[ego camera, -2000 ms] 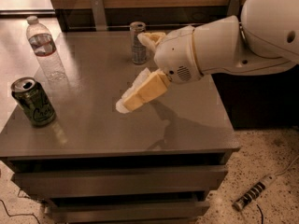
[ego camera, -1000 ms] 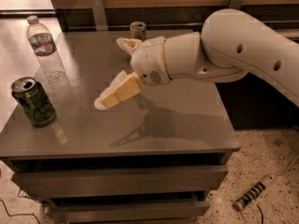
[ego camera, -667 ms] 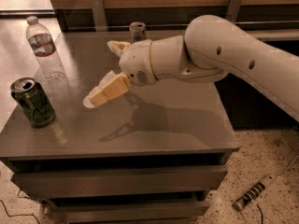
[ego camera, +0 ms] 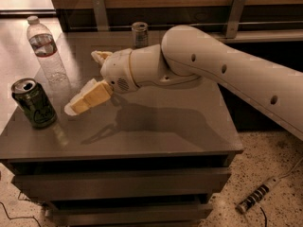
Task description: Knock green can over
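Note:
The green can [ego camera: 32,103] stands upright near the front left corner of the dark grey table [ego camera: 156,131]. It has pale lettering and a silver top. My gripper [ego camera: 83,82] hovers just right of the can, a short gap away and not touching it. It is open and empty. The lower finger [ego camera: 87,99] points down-left toward the can, and the upper finger [ego camera: 100,56] points away to the back left. The white arm reaches in from the right.
A clear plastic water bottle [ego camera: 45,48] stands at the table's back left. A slim silver-grey can [ego camera: 139,34] stands at the back edge behind the arm. A wooden wall panel runs behind the table. A power strip [ego camera: 258,197] lies on the floor to the right.
My gripper has swept left and slightly forward across the table, closing most of the distance to the green can. The can, the bottle and the silver can have not moved.

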Robot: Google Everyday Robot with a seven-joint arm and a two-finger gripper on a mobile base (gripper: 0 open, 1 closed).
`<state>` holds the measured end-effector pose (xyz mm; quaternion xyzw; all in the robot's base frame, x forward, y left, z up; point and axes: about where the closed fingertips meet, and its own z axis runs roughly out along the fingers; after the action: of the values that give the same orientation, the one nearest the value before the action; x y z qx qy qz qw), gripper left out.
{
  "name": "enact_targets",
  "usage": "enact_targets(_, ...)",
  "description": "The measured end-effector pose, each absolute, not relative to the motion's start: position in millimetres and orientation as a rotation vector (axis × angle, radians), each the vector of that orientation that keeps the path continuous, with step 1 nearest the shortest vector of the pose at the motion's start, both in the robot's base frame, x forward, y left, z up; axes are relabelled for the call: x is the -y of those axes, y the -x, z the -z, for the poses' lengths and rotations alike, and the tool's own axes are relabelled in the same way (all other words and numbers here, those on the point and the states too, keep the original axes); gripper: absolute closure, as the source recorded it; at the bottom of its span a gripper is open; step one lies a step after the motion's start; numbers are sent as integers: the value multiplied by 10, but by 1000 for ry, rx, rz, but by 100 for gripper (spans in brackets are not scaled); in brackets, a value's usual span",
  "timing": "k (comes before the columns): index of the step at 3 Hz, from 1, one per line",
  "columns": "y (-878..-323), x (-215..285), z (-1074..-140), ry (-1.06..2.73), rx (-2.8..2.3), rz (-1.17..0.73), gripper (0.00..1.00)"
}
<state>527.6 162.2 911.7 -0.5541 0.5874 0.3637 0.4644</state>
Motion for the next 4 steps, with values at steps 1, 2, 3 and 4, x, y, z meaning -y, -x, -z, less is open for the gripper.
enact_targets(1,-5275,-1904,-8974,1364,-1411,-943,0)
enact_targets(2,-5297,-2251,-8805,1339,-1339,-987,0)
enact_targets(3,-5276,-2465,-8730,1327,-1297,-1006,0)
enact_targets(4,-5169,-2600,-8737,1326,-1291,-1020,0)
